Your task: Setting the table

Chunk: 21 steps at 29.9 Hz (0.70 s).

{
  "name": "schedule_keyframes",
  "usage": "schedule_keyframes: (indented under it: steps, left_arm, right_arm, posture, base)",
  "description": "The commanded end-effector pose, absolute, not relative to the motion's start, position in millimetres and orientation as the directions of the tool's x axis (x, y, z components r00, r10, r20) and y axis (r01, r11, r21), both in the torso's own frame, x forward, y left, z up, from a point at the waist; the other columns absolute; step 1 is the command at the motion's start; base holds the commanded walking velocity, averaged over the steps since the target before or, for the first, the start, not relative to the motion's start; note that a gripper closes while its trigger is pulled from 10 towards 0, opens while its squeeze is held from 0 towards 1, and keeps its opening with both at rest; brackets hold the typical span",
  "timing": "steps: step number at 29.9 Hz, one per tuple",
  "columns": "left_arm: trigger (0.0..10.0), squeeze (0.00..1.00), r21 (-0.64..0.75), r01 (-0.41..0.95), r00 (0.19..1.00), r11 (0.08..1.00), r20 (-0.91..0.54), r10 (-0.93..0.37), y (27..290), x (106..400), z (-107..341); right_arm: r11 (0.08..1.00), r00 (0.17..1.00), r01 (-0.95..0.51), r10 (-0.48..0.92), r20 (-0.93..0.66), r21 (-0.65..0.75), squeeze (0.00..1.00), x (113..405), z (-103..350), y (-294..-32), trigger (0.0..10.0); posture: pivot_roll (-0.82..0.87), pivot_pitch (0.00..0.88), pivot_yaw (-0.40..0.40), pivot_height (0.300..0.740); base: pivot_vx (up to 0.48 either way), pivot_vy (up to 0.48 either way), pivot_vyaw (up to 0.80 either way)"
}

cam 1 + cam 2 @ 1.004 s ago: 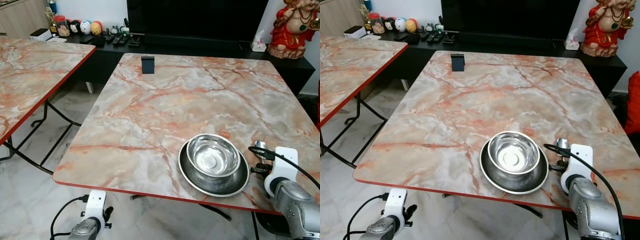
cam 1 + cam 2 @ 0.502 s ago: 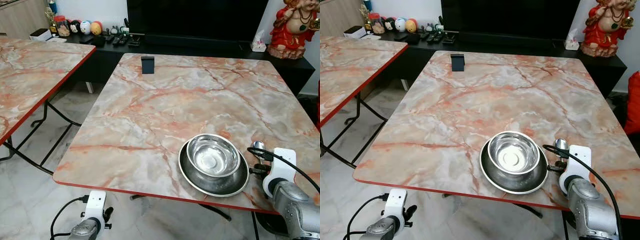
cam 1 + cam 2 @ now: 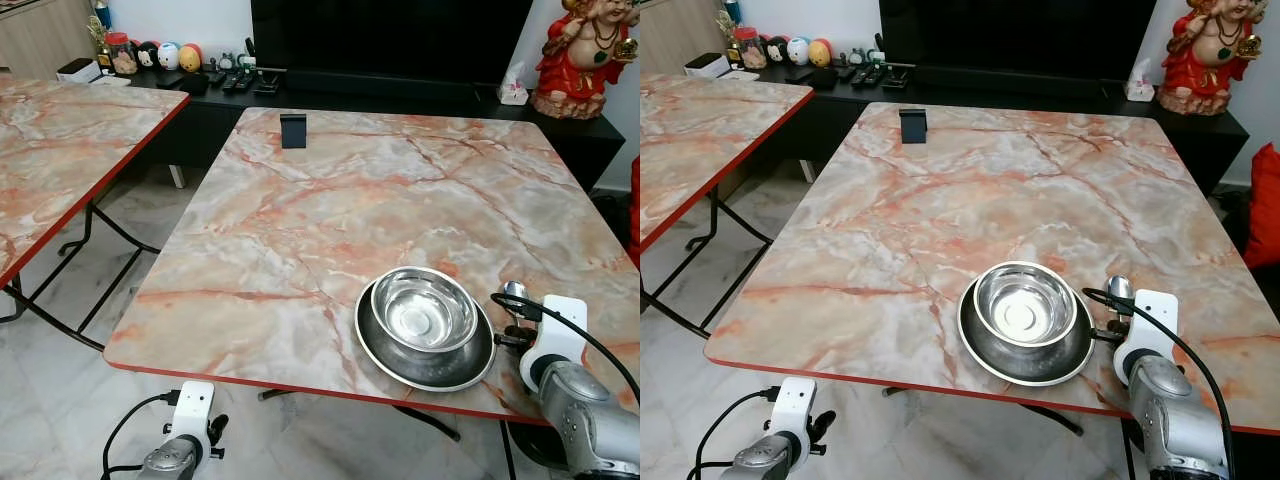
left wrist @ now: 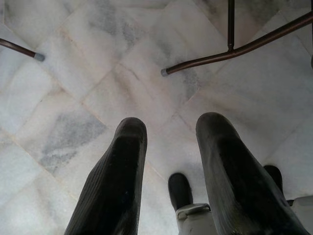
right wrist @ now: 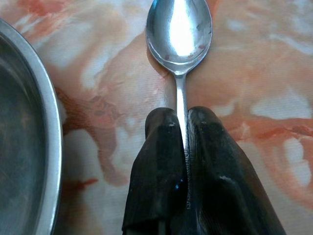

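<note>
Spoon (image 5: pixel 179 29) lies on table (image 3: pixel 330 200), just right of plate (image 3: pixel 425 350) holding bowl (image 3: pixel 423 310). Going left to right: left gripper (image 4: pixel 168 171) hangs spread over floor, idle; plate and bowl near front edge; right gripper (image 5: pixel 178 122) is clamped on spoon handle. Handle runs toward robot, spoon's bowl pointing away, parallel to plate's side. Judgement: release comes next.

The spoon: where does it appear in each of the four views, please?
Left eye view: spoon by the steel plate's right rim, at the right gripper.
Right eye view: same place.
Right wrist view: handle clamped between the fingers, bowl ahead.
Left wrist view: floor.
Shared landmark: the plate's rim.
</note>
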<state>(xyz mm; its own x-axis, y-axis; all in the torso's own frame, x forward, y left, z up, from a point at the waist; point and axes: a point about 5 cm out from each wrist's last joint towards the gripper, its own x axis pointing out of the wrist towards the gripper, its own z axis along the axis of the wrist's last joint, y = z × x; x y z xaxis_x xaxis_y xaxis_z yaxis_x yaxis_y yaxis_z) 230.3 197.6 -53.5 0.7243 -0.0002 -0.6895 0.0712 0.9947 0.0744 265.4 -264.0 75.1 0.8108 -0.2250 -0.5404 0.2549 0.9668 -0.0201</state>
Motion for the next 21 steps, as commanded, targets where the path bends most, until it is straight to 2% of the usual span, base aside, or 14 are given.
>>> schedule_keyframes:
  steps: [1, 4, 6, 15, 16, 21]
  left_arm:
    - [10.0, 0.0, 0.082, 0.09, 0.714, 0.993, -0.7, -0.007, 196.5, 229.9, -54.3]
    - [10.0, 0.0, 0.082, 0.091, 0.715, 0.992, -0.699, -0.008, 196.1, 230.3, -54.1]
    - [10.0, 0.0, 0.081, 0.092, 0.716, 0.992, -0.698, -0.01, 195.6, 230.7, -53.9]
    - [10.0, 0.0, 0.08, 0.092, 0.715, 0.993, -0.699, -0.01, 195.1, 230.3, -54.3]
    - [10.0, 0.0, 0.079, 0.091, 0.715, 0.993, -0.699, -0.01, 195.1, 230.3, -54.3]
    - [10.0, 0.0, 0.078, 0.092, 0.715, 0.993, -0.699, -0.011, 194.7, 230.8, -54.0]
  right_arm:
    - [0.966, 0.803, 0.257, -0.219, -0.554, -0.009, 0.28, 266.4, 71.0, -261.7, 10.0]
    - [0.967, 0.805, 0.256, -0.218, -0.552, -0.008, 0.28, 266.9, 71.0, -261.4, 10.0]
    - [0.967, 0.806, 0.256, -0.217, -0.551, -0.007, 0.45, 267.1, 70.9, -261.3, 10.0]
    - [0.967, 0.803, 0.256, -0.219, -0.554, -0.011, 0.46, 266.6, 70.1, -261.8, 10.0]
    - [0.967, 0.804, 0.256, -0.219, -0.553, -0.011, 0.72, 266.6, 70.0, -261.8, 10.0]
    - [0.967, 0.803, 0.255, -0.219, -0.554, -0.013, 0.71, 267.2, 70.3, -261.9, 10.0]
  posture:
    - [0.01, 0.0, -0.024, 0.74]
    - [0.01, 0.0, -0.024, 0.74]
    - [0.01, 0.0, -0.024, 0.74]
    - [0.01, 0.0, -0.023, 0.74]
    - [0.01, 0.0, -0.023, 0.74]
    - [0.01, 0.0, -0.025, 0.74]
  base:
    - [0.0, 0.0, 0.0]
    - [0.0, 0.0, 0.0]
    - [0.0, 0.0, 0.0]
    - [0.0, 0.0, 0.0]
    - [0.0, 0.0, 0.0]
    - [0.0, 0.0, 0.0]
